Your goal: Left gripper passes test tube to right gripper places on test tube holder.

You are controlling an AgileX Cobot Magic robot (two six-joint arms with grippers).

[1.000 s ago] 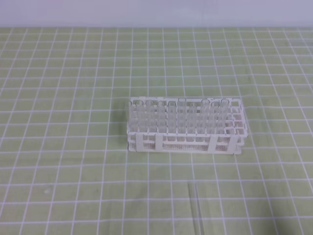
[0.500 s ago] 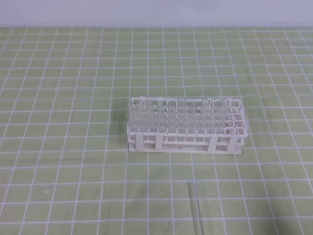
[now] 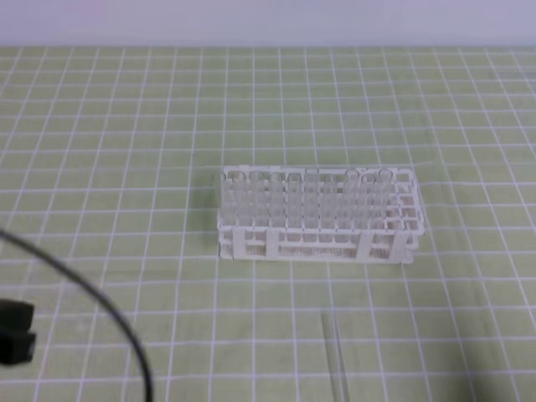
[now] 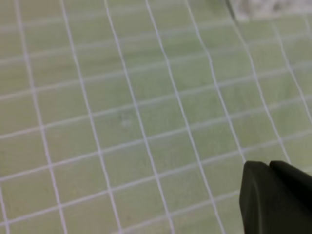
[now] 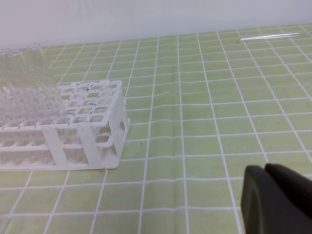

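The white test tube holder [image 3: 318, 214] stands mid-table with several clear tubes upright in its left and middle holes; the right wrist view has it at the left [image 5: 68, 122]. A clear test tube [image 3: 335, 356] lies flat on the mat in front of the holder, and shows as a thin tube [image 5: 273, 35] far off in the right wrist view. My left gripper [image 3: 15, 333] pokes in at the lower left edge, far from the tube. Only one black finger [image 4: 275, 197] shows in the left wrist view. The right gripper shows only as a black finger [image 5: 275, 202] low in its wrist view.
A black cable [image 3: 100, 301] curves from the left edge down to the front edge. A green mat with a white grid [image 3: 126, 126] covers the table, with a pale wall behind. A corner of the holder [image 4: 265, 7] sits at the top of the left wrist view.
The left arm's black end and its cable have come into the exterior view from the left edge. The holder and the lying tube have not moved.
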